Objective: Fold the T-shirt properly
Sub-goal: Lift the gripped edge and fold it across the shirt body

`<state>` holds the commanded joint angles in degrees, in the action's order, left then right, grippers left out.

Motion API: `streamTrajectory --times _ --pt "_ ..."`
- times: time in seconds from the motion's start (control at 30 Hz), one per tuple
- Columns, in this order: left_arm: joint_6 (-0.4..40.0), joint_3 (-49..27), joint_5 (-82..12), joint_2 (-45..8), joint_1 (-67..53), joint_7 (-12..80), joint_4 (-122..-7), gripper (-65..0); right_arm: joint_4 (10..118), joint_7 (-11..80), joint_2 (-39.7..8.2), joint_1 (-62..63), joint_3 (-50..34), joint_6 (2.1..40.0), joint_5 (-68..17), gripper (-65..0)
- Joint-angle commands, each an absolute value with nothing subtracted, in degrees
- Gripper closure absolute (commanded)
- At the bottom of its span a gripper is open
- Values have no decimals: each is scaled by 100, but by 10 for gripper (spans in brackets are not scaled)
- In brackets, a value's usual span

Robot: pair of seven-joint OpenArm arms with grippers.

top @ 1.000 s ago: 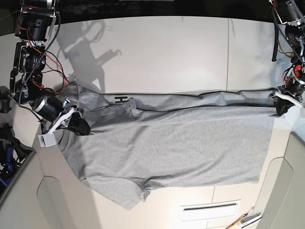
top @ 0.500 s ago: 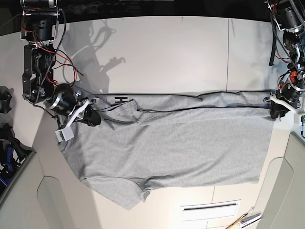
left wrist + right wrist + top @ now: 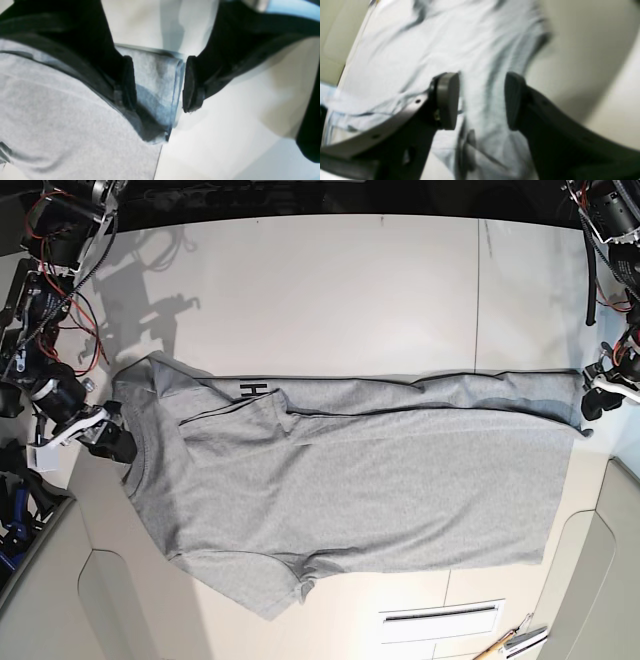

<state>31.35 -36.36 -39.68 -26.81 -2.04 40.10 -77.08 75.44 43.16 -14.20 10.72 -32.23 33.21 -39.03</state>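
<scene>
The grey T-shirt (image 3: 350,480) lies flat across the table, collar to the left and hem to the right. Its far edge is folded over, and a bit of black lettering (image 3: 253,388) shows there. My right gripper (image 3: 112,446) sits at the collar edge; in the right wrist view it (image 3: 481,100) is open, with the pads (image 3: 447,100) hovering over wrinkled cloth (image 3: 425,45). My left gripper (image 3: 592,402) is at the far hem corner. In the left wrist view it (image 3: 158,85) is open, and the folded hem corner (image 3: 155,82) lies loose between the fingers (image 3: 128,82).
The white table (image 3: 350,290) extends behind the shirt. A slotted panel (image 3: 440,612) and some hand tools (image 3: 515,642) lie at the front right. Rounded beige panels (image 3: 50,600) flank the front corners. Red and black cables (image 3: 70,310) hang by the right arm.
My right gripper has drawn back left from over the shoulder to the collar edge, and the sleeve now lies flat. The left gripper has shifted slightly right at the hem corner.
</scene>
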Motion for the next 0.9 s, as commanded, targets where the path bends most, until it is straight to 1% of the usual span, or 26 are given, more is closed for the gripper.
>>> streamTrajectory --times 0.1,0.13,0.2,0.33,0.37,0.57,0.67,0.9 --pt "3129 -3634 -3962 -2650 -419 3962 -7688 -397 7542 4412 -1457 926 -3507 3310 -3881 -293" --pt "3124 -3634 -3955 -2630 -495 3898 -7682 -404 7542 4394 -1463 832 -3527 3275 -3883 -293" --pt "3100 -3634 -3791 -2585 -574 3747 -7677 -404 7542 4362 -1468 635 -3522 3256 -3883 -297" --pt "3079 -3634 -3739 -2464 -574 3701 -7662 -404 7542 4204 -1444 336 -3520 3251 -3883 -387" --pt "3079 -3634 -3743 -2443 -572 3701 -7614 -404 7540 4139 -1441 274 -3503 3251 -3881 -392" --pt "3109 -3634 -3763 -2427 -554 3385 -6982 -404 7487 4071 -1404 110 -3326 3247 -3889 -392" --pt "3284 -3634 -3839 -2427 -558 3393 -6960 -404 7478 4051 -1323 108 -3111 3247 -3898 -392" --pt "3288 -3625 -3964 -2327 -558 3498 -6963 -403 7476 3894 -974 123 -2689 3234 -3728 -391"
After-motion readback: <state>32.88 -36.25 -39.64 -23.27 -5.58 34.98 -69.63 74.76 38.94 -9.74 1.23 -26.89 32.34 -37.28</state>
